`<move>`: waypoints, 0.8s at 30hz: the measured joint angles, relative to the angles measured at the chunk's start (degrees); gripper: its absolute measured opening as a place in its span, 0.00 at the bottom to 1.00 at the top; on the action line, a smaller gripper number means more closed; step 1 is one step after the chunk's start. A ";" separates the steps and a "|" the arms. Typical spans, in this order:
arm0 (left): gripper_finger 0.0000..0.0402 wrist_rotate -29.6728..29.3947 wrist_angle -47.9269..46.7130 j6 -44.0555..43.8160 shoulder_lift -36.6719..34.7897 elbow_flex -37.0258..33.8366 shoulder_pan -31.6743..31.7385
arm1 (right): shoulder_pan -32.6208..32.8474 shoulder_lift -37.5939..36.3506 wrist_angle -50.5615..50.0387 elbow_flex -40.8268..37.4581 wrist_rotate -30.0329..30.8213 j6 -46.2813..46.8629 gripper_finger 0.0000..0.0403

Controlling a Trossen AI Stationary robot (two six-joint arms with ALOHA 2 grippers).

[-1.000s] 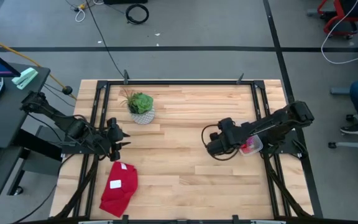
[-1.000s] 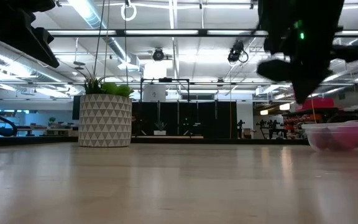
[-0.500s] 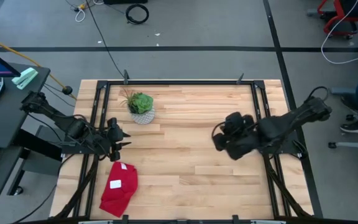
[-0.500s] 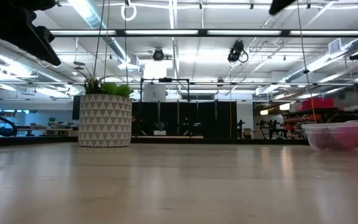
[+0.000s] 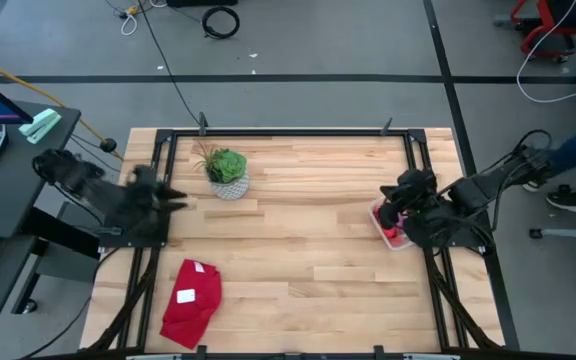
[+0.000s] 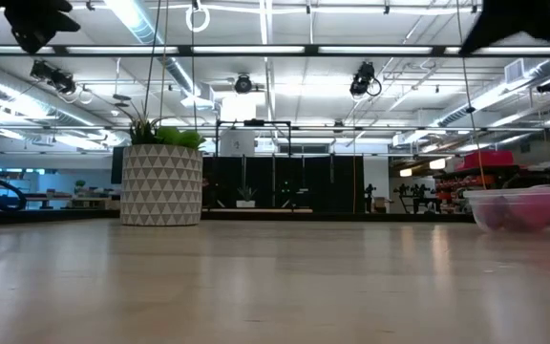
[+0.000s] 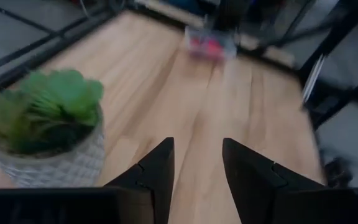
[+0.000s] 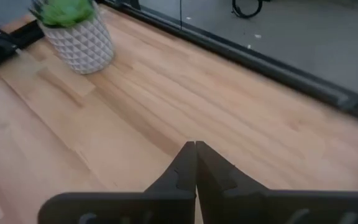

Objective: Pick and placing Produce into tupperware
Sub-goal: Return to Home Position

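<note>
Right gripper (image 8: 196, 148), dark fingers pressed together, hangs high above the clear, round-cornered tupperware (image 6: 485, 199) of pink-red produce (image 6: 542, 212). Left gripper (image 7: 197, 149), fingers parted, hangs beside the triangle-patterned plant pot (image 7: 55, 165).

The left gripper (image 7: 197, 146) has lifted and swung to just beside the potted plant (image 5: 228, 172). The right gripper (image 8: 196, 144) has retracted farther from the potted plant, uncovering the tupperware (image 5: 379, 216) and produce (image 5: 395, 237).
</note>
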 joint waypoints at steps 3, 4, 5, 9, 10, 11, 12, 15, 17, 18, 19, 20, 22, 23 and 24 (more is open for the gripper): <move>0.35 -1.24 -2.17 0.39 -7.53 0.50 0.05 | 1.97 -6.29 4.76 -10.71 1.08 3.45 0.01; 0.35 -1.46 -2.62 0.41 -10.28 0.50 0.05 | 2.69 -8.55 7.46 -14.39 1.93 3.56 0.01; 0.35 -1.60 -2.77 0.45 -13.00 0.23 0.07 | 3.39 -10.68 11.10 -18.08 3.06 3.52 0.01; 0.36 -1.70 -0.65 3.09 -21.73 -3.67 0.01 | 5.28 -19.37 29.20 -30.20 4.85 -4.72 0.01; 0.37 -1.83 1.68 4.31 -21.56 -4.84 0.05 | 5.46 -21.30 34.76 -32.67 4.86 -9.09 0.01; 0.37 -0.89 1.61 5.36 -21.26 -5.26 -0.01 | 5.45 -23.32 40.06 -34.74 4.58 -14.39 0.01; 0.37 0.17 3.42 6.24 -20.95 -6.24 0.05 | 5.35 -25.00 45.63 -36.70 3.91 -19.80 0.01; 0.38 1.63 14.70 12.70 -19.53 -10.29 -0.35 | 4.87 -29.92 62.16 -41.63 -0.39 -36.12 0.01; 0.38 3.47 20.01 16.26 -19.65 -11.58 -0.41 | 4.01 -32.20 72.53 -45.03 -5.70 -46.17 0.01; 0.38 4.61 22.68 17.26 -19.81 -11.57 -0.41 | 3.44 -33.52 77.27 -46.59 -9.52 -51.21 0.01; 0.37 5.35 24.03 18.16 -19.90 -11.50 -0.37 | 2.86 -34.40 81.67 -48.42 -14.01 -55.44 0.01; 0.37 5.99 24.32 18.75 -19.76 -11.61 -0.37 | 2.12 -35.22 86.00 -50.15 -17.91 -59.06 0.01; 0.36 6.58 24.75 19.18 -19.56 -11.77 -0.39 | 0.47 -36.33 92.63 -53.40 -23.78 -63.37 0.01; 0.36 6.58 25.18 19.40 -19.65 -11.76 -0.39 | -0.42 -36.82 94.02 -55.00 -24.85 -63.99 0.01; 0.36 6.45 25.41 19.45 -19.72 -11.66 -0.39 | -1.29 -37.19 94.32 -56.09 -25.12 -63.85 0.01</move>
